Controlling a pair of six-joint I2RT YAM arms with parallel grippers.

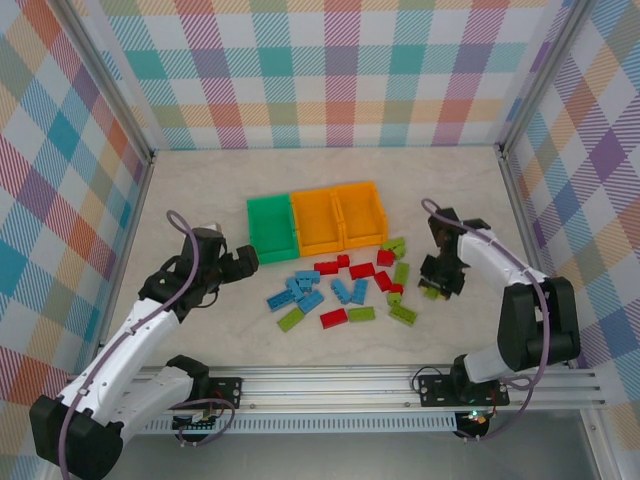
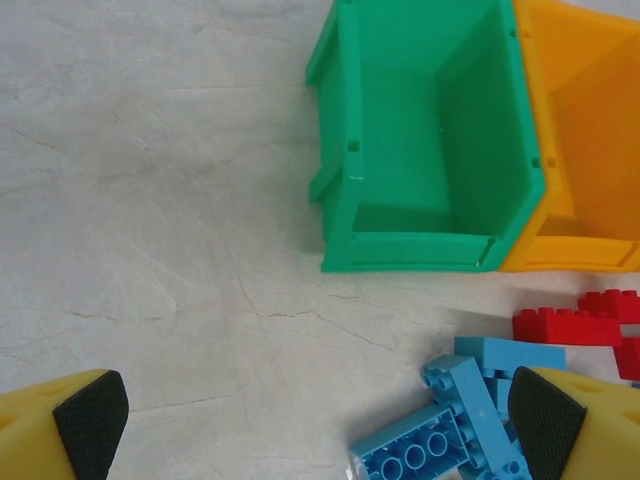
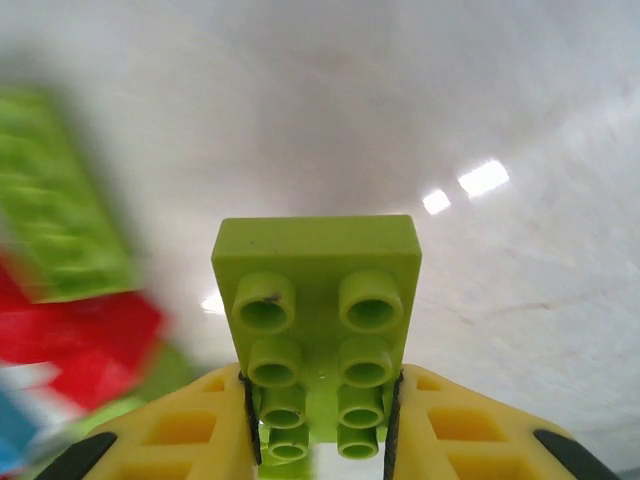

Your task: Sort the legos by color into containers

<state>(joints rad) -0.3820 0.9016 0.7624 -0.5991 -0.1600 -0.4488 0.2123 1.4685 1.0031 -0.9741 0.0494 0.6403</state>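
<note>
table [image 1: 200, 200] first: flat bare top, so a dropped piece can skid anywhere. the three containers sit in a touching row at the back centre, with the green bin [image 1: 270, 225] on the left end and two orange bins [image 1: 315, 222] to its right. that's your main risk. the green bin is the one farthest from your right arm, so the carry likely goes over or past both orange bins, and an early release puts the piece in the wrong colour.

left gripper [image 1: 240, 262] has jaws wide and empty. it's just beside the green bin's front left corner, at the edge of the blue bricks [image 2: 440, 440]. swing the right arm in there and the two could clash.

pile of legos [image 1: 345, 290] lies in front of the bins, between the arms. a low carry would plough through it.

right gripper [image 3: 318, 425] is clamped on a lime brick [image 3: 315, 300], right of the pile and low to the table. the grip is on the near end only and most of the brick pokes out forward, so it could pivot or slide out on a quick move.
</note>
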